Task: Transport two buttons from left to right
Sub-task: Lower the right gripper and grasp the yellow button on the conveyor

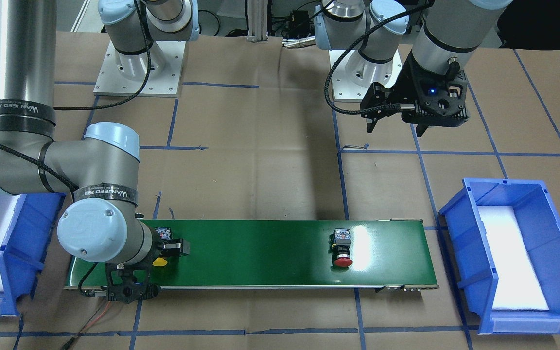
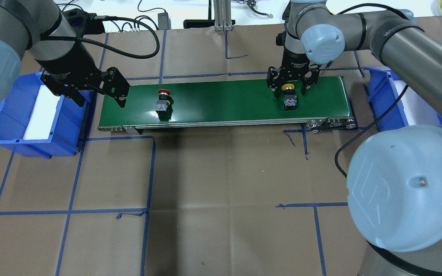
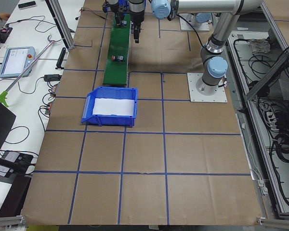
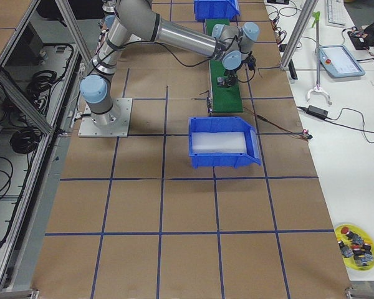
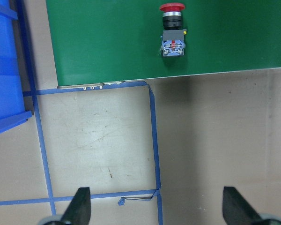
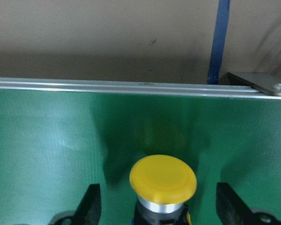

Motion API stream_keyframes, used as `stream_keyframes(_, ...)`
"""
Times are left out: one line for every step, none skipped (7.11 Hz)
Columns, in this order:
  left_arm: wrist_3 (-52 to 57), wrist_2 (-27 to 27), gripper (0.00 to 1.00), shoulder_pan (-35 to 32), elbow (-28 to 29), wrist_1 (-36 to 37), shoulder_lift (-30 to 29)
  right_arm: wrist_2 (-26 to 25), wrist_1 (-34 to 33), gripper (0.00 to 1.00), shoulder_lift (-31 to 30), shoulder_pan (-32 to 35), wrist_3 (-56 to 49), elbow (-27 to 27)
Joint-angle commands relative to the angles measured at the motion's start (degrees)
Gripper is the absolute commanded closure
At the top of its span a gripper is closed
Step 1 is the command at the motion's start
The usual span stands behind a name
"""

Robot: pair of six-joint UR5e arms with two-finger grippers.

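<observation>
Buttons, two: yellow button [image 6: 163, 179] lying across green belt [image 2: 225, 103] at its right end, cap straddled by spread, empty right gripper [image 2: 289, 90]; red button [image 2: 162, 103] near left end, left gripper [image 2: 102, 100] released, hovering just off that end

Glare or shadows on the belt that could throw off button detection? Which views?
Front-facing view: a white glare patch on the green belt right beside the red button; the white liner of the blue bin is blown out. Overhead view: belt evenly lit, no strong hotspot. Right wrist view: yellow button sharp, with a soft dark shadow on the belt just left of it.
</observation>
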Motion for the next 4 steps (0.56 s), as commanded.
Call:
stream_keyframes(-0.32,0.0,0.0,0.0,0.08,0.01,-0.01,-0.89,2.61,0.72,-0.19,-0.47,-0.62,-0.42)
stream_keyframes(-1.11,0.0,0.0,0.0,0.17,0.01,0.08,-2.47,6.11,0.94,-0.54,-0.56,-0.62,-1.11)
stream_keyframes(-3.03,0.0,0.0,0.0,0.17,0.01,0.08,-3.27,7.45,0.95,-0.72,-1.34,-0.62,-3.21)
stream_keyframes(-3.57,-0.09,0.0,0.0,0.26,0.01,0.08,-3.01,11.56,0.96,-1.07,-3.35,-0.79,-6.54)
